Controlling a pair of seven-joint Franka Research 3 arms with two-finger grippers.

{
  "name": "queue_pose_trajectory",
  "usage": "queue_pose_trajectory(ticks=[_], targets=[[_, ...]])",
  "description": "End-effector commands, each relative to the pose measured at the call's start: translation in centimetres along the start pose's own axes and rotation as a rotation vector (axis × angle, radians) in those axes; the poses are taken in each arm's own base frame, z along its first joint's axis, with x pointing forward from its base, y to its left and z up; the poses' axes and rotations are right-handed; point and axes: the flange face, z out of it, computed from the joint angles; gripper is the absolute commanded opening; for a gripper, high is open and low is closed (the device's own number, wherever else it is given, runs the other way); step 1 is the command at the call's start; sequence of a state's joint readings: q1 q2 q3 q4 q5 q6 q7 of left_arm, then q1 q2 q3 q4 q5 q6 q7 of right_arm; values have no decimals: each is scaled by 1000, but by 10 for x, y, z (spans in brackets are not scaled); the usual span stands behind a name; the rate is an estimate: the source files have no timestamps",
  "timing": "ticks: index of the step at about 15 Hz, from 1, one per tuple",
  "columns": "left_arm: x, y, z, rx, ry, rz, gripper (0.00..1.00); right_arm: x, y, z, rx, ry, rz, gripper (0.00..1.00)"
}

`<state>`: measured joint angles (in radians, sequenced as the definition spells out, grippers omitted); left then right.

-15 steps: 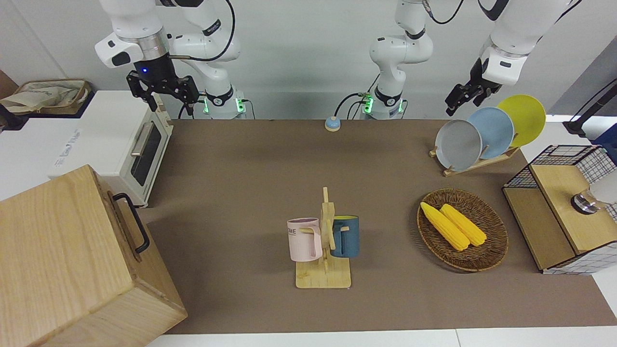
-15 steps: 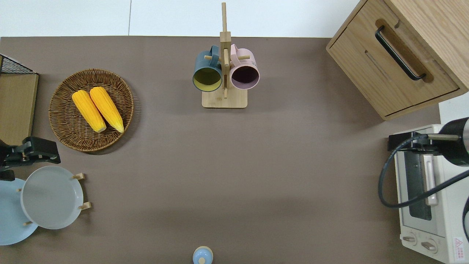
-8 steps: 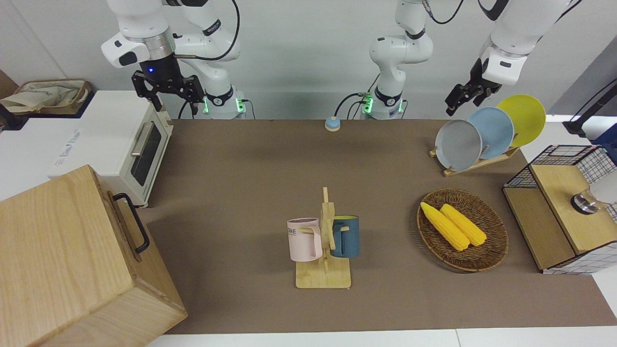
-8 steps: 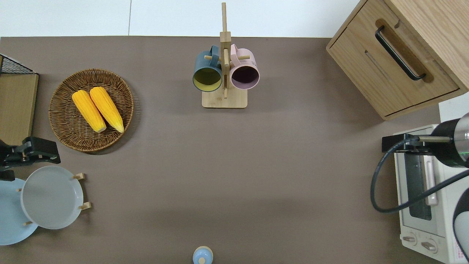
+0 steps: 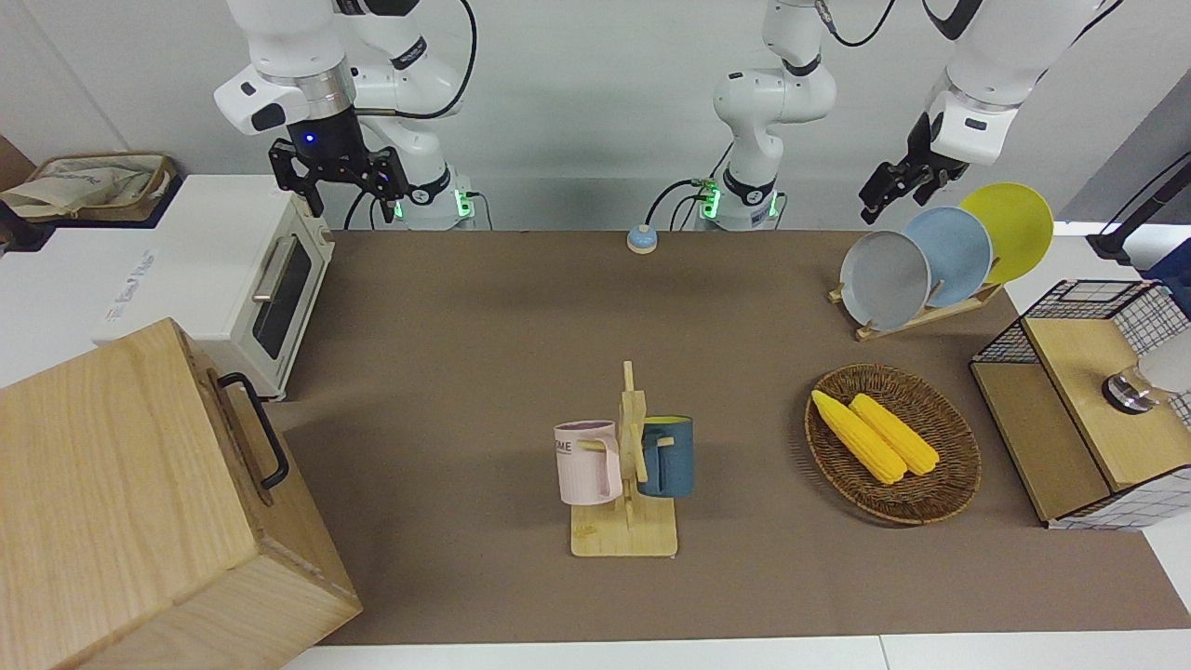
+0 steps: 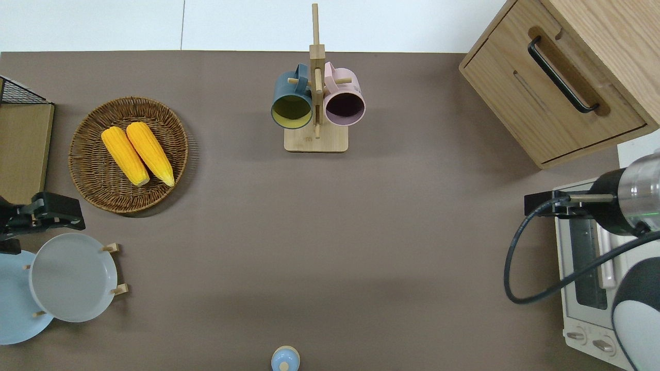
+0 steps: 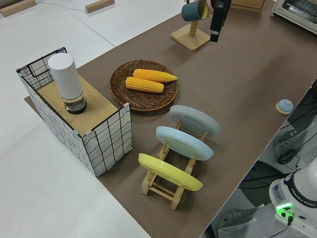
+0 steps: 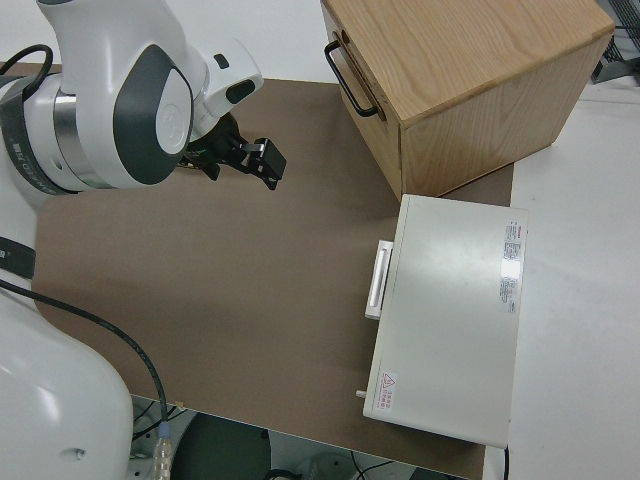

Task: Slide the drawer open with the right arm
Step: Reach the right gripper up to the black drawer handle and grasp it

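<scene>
The big pale wooden box (image 6: 582,72) sits at the right arm's end of the table, well apart from the right gripper (image 5: 340,181) and farther from the robots than the toaster oven; its drawer (image 6: 546,100) is shut flush, the black bar handle (image 6: 561,74) untouched. Below the gripper is the white toaster oven (image 8: 450,325); overhead, the gripper hangs over that oven's end nearest the box, at the edge of the brown table (image 6: 330,232). Over the last second the right arm (image 5: 288,65) has shifted slightly toward the open table, without lifting; I judge this the start of the approach, with the whole reach to the handle left. The fingers stand spread apart and hold nothing. The left arm (image 5: 977,84) is parked; its fingers are wide open and empty.
</scene>
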<state>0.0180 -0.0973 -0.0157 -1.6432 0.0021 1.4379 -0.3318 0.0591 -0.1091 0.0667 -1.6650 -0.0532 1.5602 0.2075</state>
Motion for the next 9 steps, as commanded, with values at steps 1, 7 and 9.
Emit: queue_pose_trajectory(ticks=[1, 7, 9], targets=[[-3, -1, -4, -6, 5, 9, 993, 4, -12, 7, -49, -17, -48, 992], [-3, -1, -4, -6, 5, 9, 993, 11, -30, 22, -137, -24, -99, 992], [-3, -1, -4, -6, 5, 9, 993, 12, -32, 24, -159, -21, -108, 992]])
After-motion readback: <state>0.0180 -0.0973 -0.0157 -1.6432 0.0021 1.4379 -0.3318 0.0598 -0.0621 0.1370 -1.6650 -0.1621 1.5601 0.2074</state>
